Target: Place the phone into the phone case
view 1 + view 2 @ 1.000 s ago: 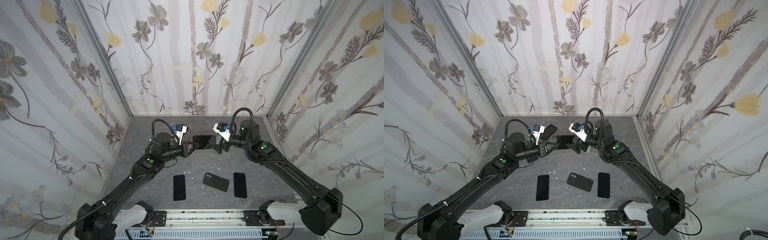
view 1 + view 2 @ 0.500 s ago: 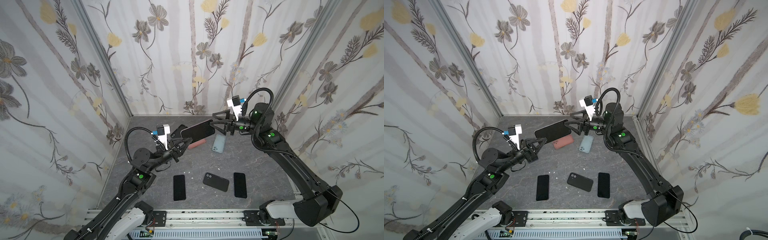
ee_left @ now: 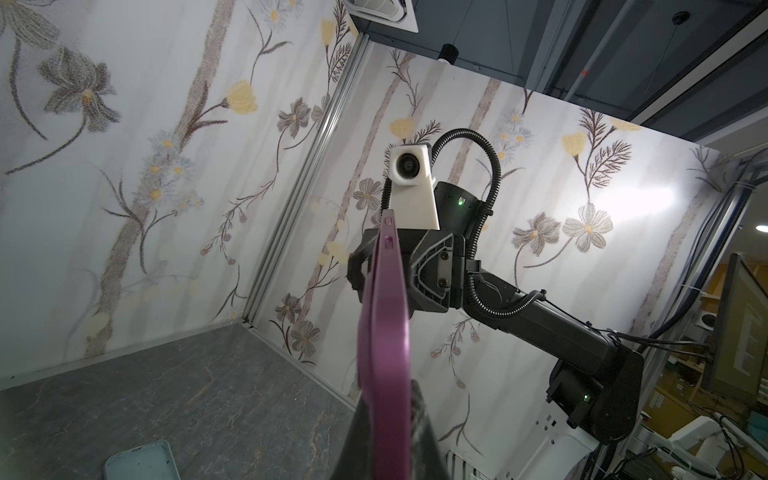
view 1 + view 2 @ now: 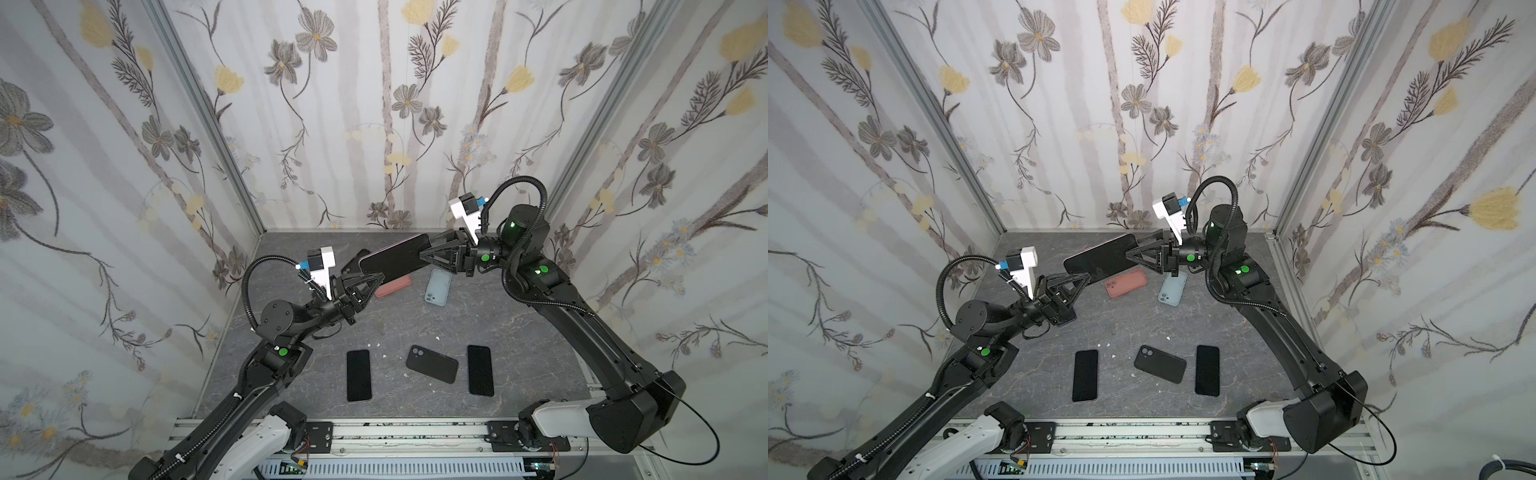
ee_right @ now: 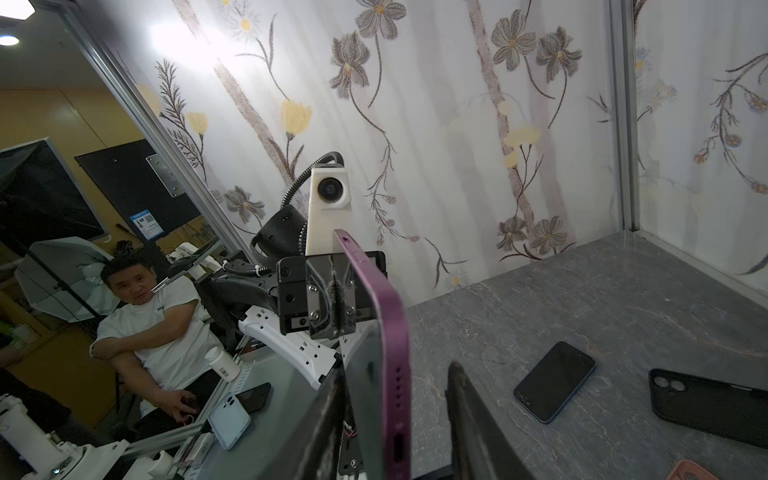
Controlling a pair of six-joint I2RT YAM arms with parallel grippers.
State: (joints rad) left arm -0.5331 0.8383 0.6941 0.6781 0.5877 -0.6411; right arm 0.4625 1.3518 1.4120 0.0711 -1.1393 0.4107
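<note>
A dark phone [image 4: 395,259] with a purple rim hangs in the air over the back of the table, tilted between both arms. My left gripper [image 4: 376,276] is shut on its left end; the purple edge [image 3: 384,311] runs out from between the fingers. My right gripper [image 4: 424,253] straddles the other end. In the right wrist view both fingers stand off from the phone, with a gap on each side. Three phone cases lie below: pink [image 4: 394,286], light blue [image 4: 439,286] and black [image 4: 432,364].
Two black phones [image 4: 358,375] [image 4: 480,370] lie screen-up near the front edge, either side of the black case. A dark flat thing [image 4: 1068,316] lies under the left gripper. Floral walls close in the back and both sides.
The phone has risen from low over the back of the table. The left arm has drawn back to the left. The right jaws have narrowed round the phone's end.
</note>
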